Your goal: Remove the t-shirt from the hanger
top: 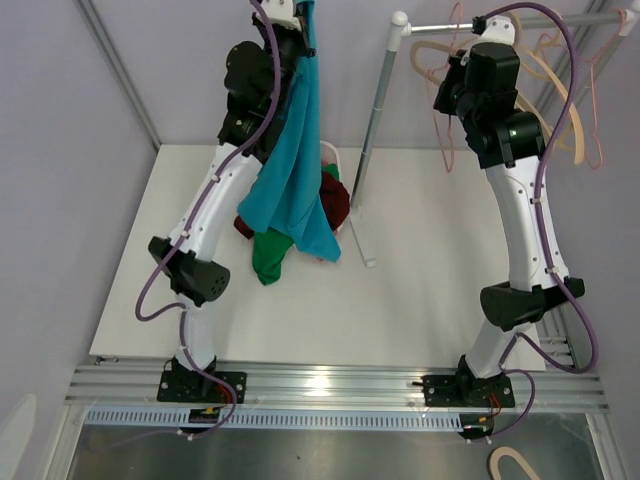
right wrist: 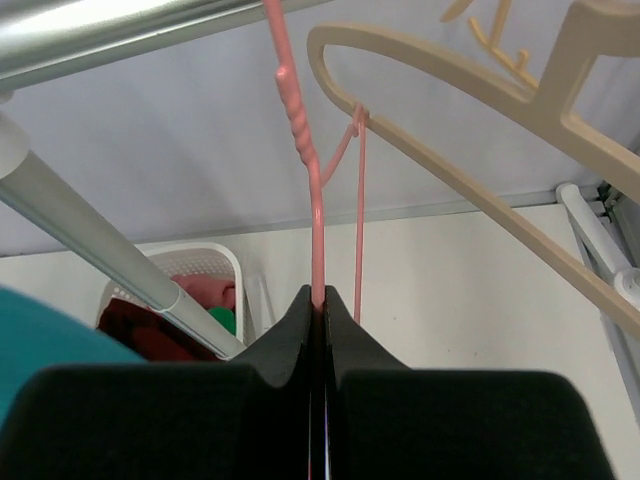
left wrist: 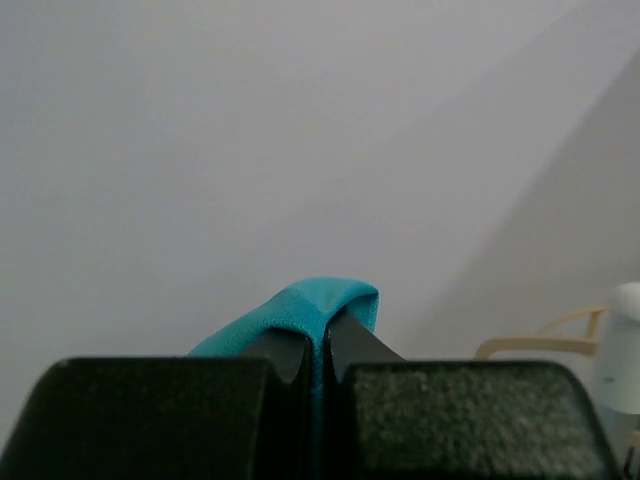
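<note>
T-shirt (top: 290,180), teal, hangs in a long drape at 12 o'clock of the overhead view, its hem brushing the red and green clothes (top: 270,255) heaped below it. The left gripper (left wrist: 322,345) is pressed together on a fold of it at the very top. The right gripper (right wrist: 320,300), at 1 o'clock, is pinching the wire of the pink hanger (right wrist: 315,200), which hangs from the rail (right wrist: 120,20) beside a beige hanger (right wrist: 470,190).

The shirt looks free of the hanger, so the job now is likely to part the two cleanly. The right pinch should hold the hanger steady on the rail. The left should carry the cloth toward 9 o'clock, clear of the rack's upright pole (top: 372,130), then lower it without slackening until it rests on the table (top: 430,260) or in the white basket (right wrist: 180,260).

The left fingers are cut off by the top edge overhead. Its wrist view shows only the fold, bare wall and a bit of the rack and a beige hanger, so I cannot tell whether the collar is snagged anywhere. The shirt hides most of the basket
</note>
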`<state>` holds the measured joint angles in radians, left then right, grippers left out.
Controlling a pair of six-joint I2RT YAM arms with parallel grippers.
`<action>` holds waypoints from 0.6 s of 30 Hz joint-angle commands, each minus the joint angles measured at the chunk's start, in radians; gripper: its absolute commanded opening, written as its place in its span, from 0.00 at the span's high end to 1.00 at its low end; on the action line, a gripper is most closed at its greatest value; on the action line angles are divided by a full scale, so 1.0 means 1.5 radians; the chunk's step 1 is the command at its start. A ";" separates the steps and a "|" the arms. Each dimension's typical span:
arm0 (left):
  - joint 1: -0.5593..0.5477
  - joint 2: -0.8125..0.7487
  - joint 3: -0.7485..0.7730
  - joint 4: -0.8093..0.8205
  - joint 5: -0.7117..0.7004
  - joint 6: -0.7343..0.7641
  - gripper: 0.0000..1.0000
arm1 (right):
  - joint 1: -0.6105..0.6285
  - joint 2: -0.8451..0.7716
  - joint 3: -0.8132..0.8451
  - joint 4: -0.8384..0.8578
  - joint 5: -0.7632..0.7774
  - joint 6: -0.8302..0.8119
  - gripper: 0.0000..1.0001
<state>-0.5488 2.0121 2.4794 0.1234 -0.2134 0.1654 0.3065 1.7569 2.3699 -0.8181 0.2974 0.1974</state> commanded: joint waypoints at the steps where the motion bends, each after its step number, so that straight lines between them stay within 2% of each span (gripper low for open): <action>1: 0.051 -0.005 -0.007 0.043 0.041 -0.069 0.99 | -0.009 0.010 0.007 0.055 -0.033 -0.010 1.00; 10: 0.073 -0.014 -0.146 0.061 0.009 -0.086 0.99 | -0.011 0.005 -0.081 0.082 -0.044 0.014 1.00; 13: 0.073 -0.080 -0.282 0.095 -0.004 -0.136 0.99 | -0.011 -0.019 -0.123 0.095 -0.037 0.016 1.00; 15: 0.072 -0.117 -0.432 0.118 -0.001 -0.183 0.99 | -0.011 -0.038 -0.140 0.104 -0.036 0.016 1.00; 16: 0.071 -0.150 -0.457 0.123 -0.005 -0.199 0.99 | -0.011 -0.044 -0.155 0.108 -0.033 0.016 1.00; 18: 0.067 -0.176 -0.567 0.118 -0.039 -0.246 0.99 | -0.011 -0.054 -0.165 0.107 -0.027 0.016 1.00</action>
<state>-0.4393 1.8729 1.7863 0.2356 -0.2169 -0.0666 0.2916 1.7485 2.1418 -0.6624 0.2504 0.2104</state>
